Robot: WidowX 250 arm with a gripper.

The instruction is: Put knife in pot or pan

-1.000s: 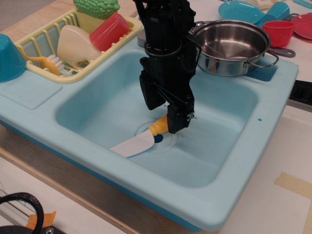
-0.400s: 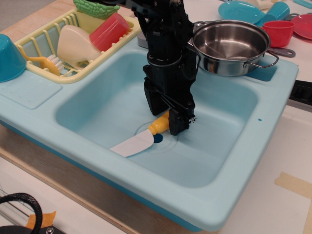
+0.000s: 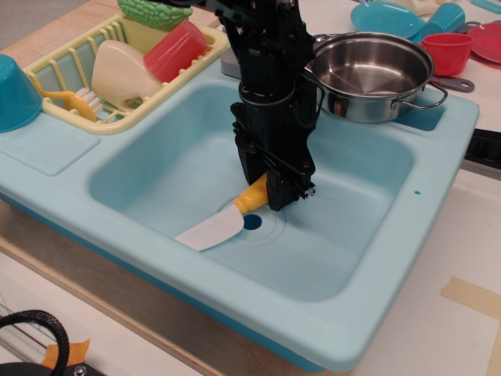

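Note:
The knife (image 3: 213, 229) has a yellow-orange handle and a broad white blade. It lies on the sink floor, blade tip pointing down to the left, just beside the drain hole (image 3: 252, 222). My black gripper (image 3: 270, 193) is shut on the handle's end, which is hidden between the fingers. The shiny steel pot (image 3: 374, 72) with loop handles stands on the sink's back right corner, above and to the right of the gripper. Nothing lies inside it.
The light blue sink (image 3: 156, 168) has tall walls around the basin. A yellow dish rack (image 3: 78, 88) at the back left holds a red cup (image 3: 174, 51) and a cream item. A teal bowl (image 3: 14, 94) sits far left. A red cup (image 3: 446, 51) and teal plate (image 3: 387, 17) stand behind the pot.
The gripper has closed on the knife's handle. The handle is off the drain, which now shows fully, and the blade still lies on the sink floor.

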